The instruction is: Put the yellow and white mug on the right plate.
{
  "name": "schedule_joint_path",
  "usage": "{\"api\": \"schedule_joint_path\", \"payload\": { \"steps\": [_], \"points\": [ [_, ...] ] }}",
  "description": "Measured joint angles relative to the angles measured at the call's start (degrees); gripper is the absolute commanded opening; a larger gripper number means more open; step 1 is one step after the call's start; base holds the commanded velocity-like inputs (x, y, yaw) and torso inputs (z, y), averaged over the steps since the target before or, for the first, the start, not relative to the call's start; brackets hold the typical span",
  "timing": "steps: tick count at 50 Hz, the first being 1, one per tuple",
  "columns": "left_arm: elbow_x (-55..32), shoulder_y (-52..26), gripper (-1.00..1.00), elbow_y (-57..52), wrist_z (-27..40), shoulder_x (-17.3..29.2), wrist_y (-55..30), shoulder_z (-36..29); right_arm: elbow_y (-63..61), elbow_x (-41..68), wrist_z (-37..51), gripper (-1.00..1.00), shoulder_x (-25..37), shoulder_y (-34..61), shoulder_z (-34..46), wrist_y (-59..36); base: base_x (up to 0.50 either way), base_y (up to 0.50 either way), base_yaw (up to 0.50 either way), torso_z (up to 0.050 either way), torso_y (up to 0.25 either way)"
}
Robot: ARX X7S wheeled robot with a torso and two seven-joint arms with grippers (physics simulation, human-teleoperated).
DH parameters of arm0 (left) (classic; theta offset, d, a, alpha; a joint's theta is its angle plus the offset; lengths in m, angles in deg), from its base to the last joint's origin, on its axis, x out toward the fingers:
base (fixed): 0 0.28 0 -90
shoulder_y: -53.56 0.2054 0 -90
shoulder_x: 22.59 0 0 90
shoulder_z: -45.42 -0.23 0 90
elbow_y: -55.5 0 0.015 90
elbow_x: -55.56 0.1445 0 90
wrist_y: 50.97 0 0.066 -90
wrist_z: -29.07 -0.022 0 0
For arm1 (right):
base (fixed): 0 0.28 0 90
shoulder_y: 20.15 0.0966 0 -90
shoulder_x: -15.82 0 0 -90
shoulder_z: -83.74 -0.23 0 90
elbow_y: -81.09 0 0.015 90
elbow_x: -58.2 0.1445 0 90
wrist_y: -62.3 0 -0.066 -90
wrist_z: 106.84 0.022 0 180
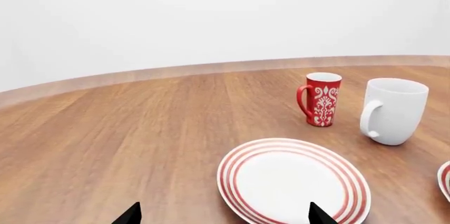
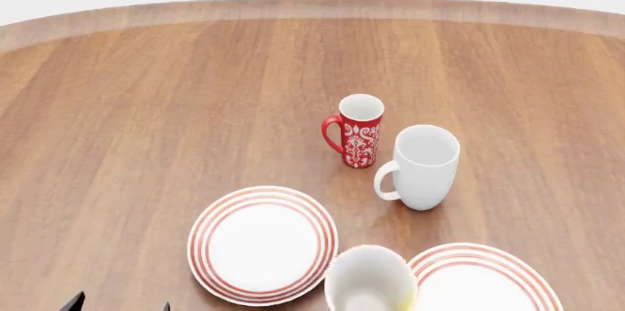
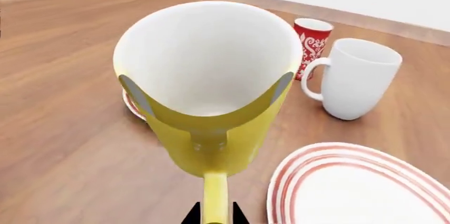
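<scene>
The yellow and white mug [image 3: 207, 87] fills the right wrist view; its yellow handle runs down between my right gripper's [image 3: 214, 216] black fingertips, which are shut on it. In the head view the mug [image 2: 369, 280] hangs at the bottom edge, between the two plates, raised above the table. The right plate [image 2: 484, 282] with red rings lies at the bottom right, just right of the mug; it also shows in the right wrist view [image 3: 365, 187]. My left gripper [image 1: 221, 214] is open and empty, its tips above the table beside the left plate [image 1: 292, 179].
A slim red patterned mug [image 2: 358, 130] and a taller plain white mug [image 2: 420, 167] stand on the wooden table [image 2: 146, 106] behind the plates. The left plate [image 2: 262, 243] lies left of the held mug. The table's curved far edge runs along the back.
</scene>
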Motion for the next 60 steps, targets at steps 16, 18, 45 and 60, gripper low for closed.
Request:
{"api": "schedule_joint_path", "payload": {
  "steps": [16,18,45,60],
  "points": [
    [-0.53,0.15,1.00,-0.76,0.19,0.38,-0.23,-0.30,3.45,3.14,6.22,-1.00,-0.78,1.02,-6.36,-0.94,0.00,0.00,0.00,0.000,0.000],
    [-0.60,0.16,1.00,-0.82,0.21,0.41,-0.25,-0.34,3.88,3.56,7.01,-1.00,-0.94,1.26,-7.08,-1.21,0.00,0.00,0.00,0.000,0.000],
    [-1.15,-0.04,1.00,-0.61,0.55,0.77,-0.17,-0.79,10.53,5.15,11.22,-1.00,-3.23,4.99,-9.60,-3.32,0.00,0.00,0.00,0.000,0.000],
    [-1.33,-0.26,1.00,-0.13,0.74,0.90,0.10,-1.02,16.24,4.20,10.19,-1.00,-4.60,7.15,-8.47,-2.31,0.00,0.00,0.00,0.000,0.000]
  ]
}}
